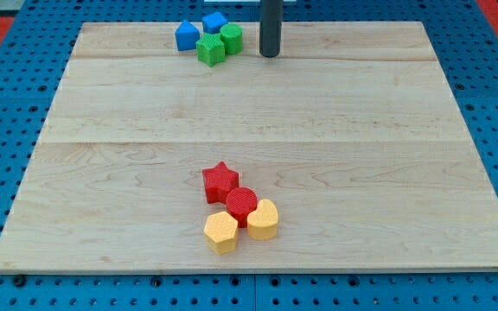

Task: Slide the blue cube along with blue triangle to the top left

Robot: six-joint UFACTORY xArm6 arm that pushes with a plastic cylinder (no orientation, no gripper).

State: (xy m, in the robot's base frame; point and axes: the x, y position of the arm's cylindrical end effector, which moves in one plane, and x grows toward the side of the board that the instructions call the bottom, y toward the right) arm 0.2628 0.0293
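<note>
Counter, wooden. Top, left of centre: blue cube, blue triangle, green cylinder, green block, clustered touching. My tip just right of the cluster; no claw fitted. Bottom centre: red star, red cylinder, two yellow blocks.

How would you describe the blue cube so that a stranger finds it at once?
Look at the wooden board, along its top edge, where four blocks cluster left of my tip. The blue cube is the topmost one; the blue triangle sits lower left, and the others are green.
</note>
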